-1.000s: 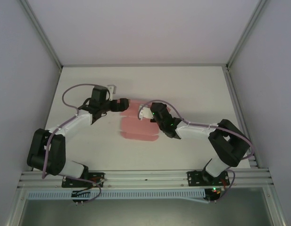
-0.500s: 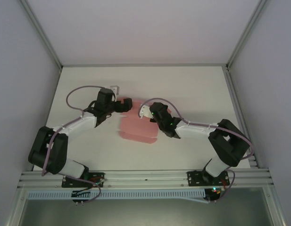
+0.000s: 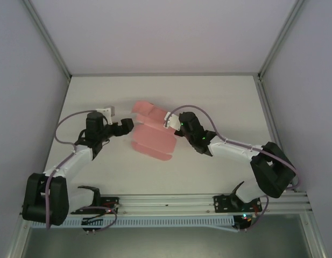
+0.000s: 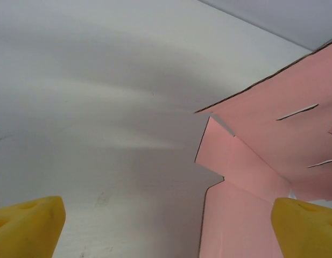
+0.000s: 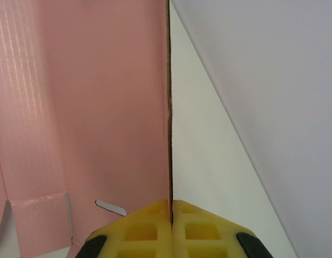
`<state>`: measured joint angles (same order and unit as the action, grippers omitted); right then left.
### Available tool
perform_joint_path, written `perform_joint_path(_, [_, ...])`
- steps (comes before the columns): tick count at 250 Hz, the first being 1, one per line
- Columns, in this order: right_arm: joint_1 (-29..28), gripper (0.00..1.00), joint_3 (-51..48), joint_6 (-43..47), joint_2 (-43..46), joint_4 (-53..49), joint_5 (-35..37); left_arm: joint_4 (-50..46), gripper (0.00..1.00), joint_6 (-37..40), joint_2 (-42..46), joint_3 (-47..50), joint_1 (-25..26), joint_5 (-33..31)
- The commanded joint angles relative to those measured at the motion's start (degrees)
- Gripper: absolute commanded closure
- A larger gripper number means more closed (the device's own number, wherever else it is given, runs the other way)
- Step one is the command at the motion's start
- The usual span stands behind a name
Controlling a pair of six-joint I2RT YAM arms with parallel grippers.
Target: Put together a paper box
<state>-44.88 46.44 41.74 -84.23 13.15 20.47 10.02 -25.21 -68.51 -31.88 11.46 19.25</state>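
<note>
The paper box (image 3: 153, 138) is a flat pink die-cut sheet with flaps and slits, lying askew mid-table with its far right part raised. My right gripper (image 3: 171, 124) is shut on the sheet's right edge. In the right wrist view the yellow fingers (image 5: 149, 226) of the right gripper (image 5: 171, 203) pinch the thin card edge-on, and the paper box (image 5: 101, 107) spreads to the left. My left gripper (image 3: 129, 124) is open just left of the sheet. In the left wrist view the left gripper (image 4: 166, 231) has its yellow tips far apart, the right tip over the paper box (image 4: 273, 134).
The white table (image 3: 225, 102) is enclosed by pale walls with metal posts (image 3: 47, 40) at the corners. An aluminium rail (image 3: 166, 203) runs along the near edge where both arm bases sit.
The left arm drew back to the left, off the sheet. The right gripper shifted slightly right and away, and the sheet turned askew with its far part raised.
</note>
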Motion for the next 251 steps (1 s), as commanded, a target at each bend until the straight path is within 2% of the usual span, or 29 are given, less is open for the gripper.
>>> perform_joint_path(1, [0.14, 1.00, 0.67, -2.53, 0.55, -1.72, -2.40, 6.53, 0.07, -0.53, -3.95, -0.86, -1.27, 9.41])
perform_joint_path(49, [0.22, 1.00, 1.29, -3.56, -0.40, -1.68, -2.57, 14.53, 0.18, -1.45, -12.85, -2.55, -1.27, 16.69])
perform_joint_path(79, [0.39, 1.00, 1.58, -4.25, -0.33, -1.80, -3.67, 17.89, 0.25, -2.26, -17.30, -3.57, -1.25, 16.70])
perform_joint_path(104, [0.60, 1.00, 1.73, -4.47, -0.16, -2.84, -4.91, 21.85, 0.39, -3.64, -20.43, -4.13, -1.26, 18.01])
perform_joint_path(118, [0.56, 1.00, 1.95, -4.66, -0.22, -3.24, -4.81, 22.03, 0.51, -3.80, -22.03, -5.12, -1.15, 18.13])
perform_joint_path(135, [0.60, 1.00, 1.84, -4.87, -0.15, -3.38, -4.71, 22.67, 0.59, -3.67, -23.95, -6.04, -1.01, 19.77])
perform_joint_path(164, [0.79, 1.00, 1.95, -5.60, -0.11, -3.64, -4.47, 23.87, 0.88, -3.27, -25.00, -6.08, -0.57, 20.51])
perform_joint_path(180, [0.78, 1.00, 1.93, -5.81, 0.00, -4.02, -4.36, 23.80, 1.00, -2.88, -24.76, -5.96, -0.48, 20.53])
perform_joint_path(218, [1.07, 1.00, 2.07, -7.01, 0.16, -4.70, -3.95, 23.27, 1.00, -1.30, -22.72, -4.55, 0.72, 18.53])
perform_joint_path(251, [1.11, 1.00, 2.85, -7.56, -0.26, -6.62, -3.20, 16.40, 1.00, 2.88, -18.85, -4.70, 4.10, 10.28])
